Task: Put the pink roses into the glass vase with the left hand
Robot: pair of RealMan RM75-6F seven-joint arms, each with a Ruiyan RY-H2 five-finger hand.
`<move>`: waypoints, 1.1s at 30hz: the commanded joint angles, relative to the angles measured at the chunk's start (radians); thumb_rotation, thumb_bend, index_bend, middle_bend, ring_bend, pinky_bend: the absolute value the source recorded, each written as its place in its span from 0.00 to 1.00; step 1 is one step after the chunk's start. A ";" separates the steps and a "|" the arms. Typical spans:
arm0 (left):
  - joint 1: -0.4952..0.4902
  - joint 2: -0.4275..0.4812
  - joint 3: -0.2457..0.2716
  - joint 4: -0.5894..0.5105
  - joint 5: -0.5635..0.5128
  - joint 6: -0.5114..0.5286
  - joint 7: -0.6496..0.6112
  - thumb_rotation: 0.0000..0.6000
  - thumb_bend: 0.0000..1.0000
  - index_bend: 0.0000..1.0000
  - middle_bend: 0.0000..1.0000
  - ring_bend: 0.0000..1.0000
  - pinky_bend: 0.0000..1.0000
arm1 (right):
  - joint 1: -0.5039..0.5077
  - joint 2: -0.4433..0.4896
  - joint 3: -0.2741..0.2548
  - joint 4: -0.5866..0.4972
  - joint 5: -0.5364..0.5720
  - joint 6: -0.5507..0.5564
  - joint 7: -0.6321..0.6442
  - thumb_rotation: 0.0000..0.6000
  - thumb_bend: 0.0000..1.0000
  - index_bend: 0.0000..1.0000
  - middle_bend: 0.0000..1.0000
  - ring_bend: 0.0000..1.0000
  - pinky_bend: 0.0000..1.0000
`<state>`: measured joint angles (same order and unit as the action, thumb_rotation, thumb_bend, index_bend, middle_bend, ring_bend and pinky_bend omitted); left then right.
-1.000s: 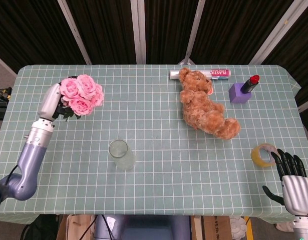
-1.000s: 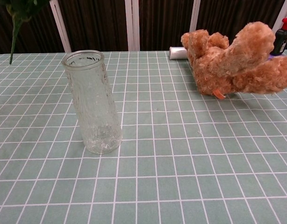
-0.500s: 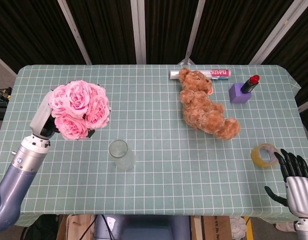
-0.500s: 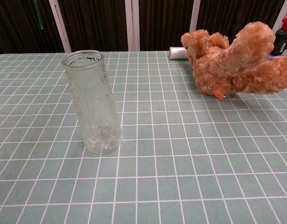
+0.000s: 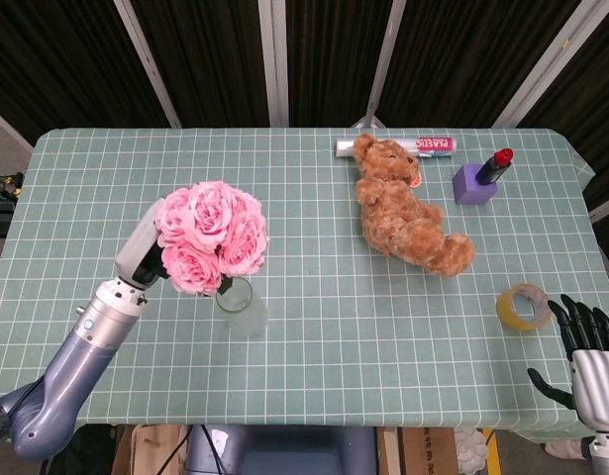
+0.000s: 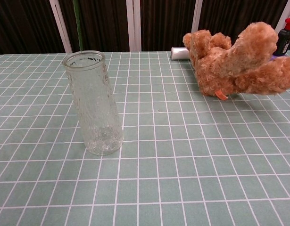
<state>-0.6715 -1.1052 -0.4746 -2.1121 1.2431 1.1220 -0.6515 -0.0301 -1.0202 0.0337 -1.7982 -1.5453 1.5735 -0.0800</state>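
Note:
My left hand [image 5: 144, 253] holds the bunch of pink roses [image 5: 211, 236] up in the air, blooms facing the head camera, just left of and above the glass vase [image 5: 240, 306]. The vase stands upright and holds nothing. In the chest view the vase [image 6: 93, 103] is near the front left, and a green stem [image 6: 78, 25] hangs down just behind its mouth; the hand itself is out of that view. My right hand [image 5: 588, 353] hovers open above the table's front right corner.
A brown teddy bear [image 5: 404, 209] lies right of centre. Behind it are a plastic-wrap roll [image 5: 423, 146] and a purple block with a red lipstick [image 5: 479, 179]. A tape roll [image 5: 523, 307] sits near my right hand.
My left hand has carried the roses from the table's far left toward the right and nearer, until they hang beside the vase. The stem has slid right in the chest view. My right hand barely moved.

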 commanded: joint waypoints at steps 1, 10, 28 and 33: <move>-0.010 -0.026 0.018 0.016 -0.004 -0.006 0.016 1.00 0.45 0.34 0.38 0.29 0.39 | -0.001 0.000 0.001 0.000 0.000 0.002 0.002 1.00 0.22 0.10 0.05 0.00 0.00; -0.010 -0.059 0.053 0.050 0.022 -0.023 -0.005 1.00 0.45 0.34 0.37 0.29 0.39 | -0.003 0.003 0.001 0.001 -0.003 0.006 0.009 1.00 0.22 0.10 0.05 0.00 0.00; 0.036 -0.075 0.197 0.191 0.208 -0.044 -0.137 1.00 0.38 0.33 0.33 0.23 0.34 | -0.009 0.009 0.000 0.000 -0.011 0.015 0.024 1.00 0.22 0.10 0.05 0.00 0.00; 0.022 -0.067 0.226 0.215 0.228 -0.084 -0.139 1.00 0.32 0.27 0.26 0.16 0.25 | -0.010 0.009 0.000 0.000 -0.012 0.017 0.024 1.00 0.22 0.10 0.05 0.00 0.00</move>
<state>-0.6433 -1.1763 -0.2594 -1.9064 1.4611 1.0508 -0.7901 -0.0401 -1.0110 0.0333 -1.7983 -1.5577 1.5905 -0.0558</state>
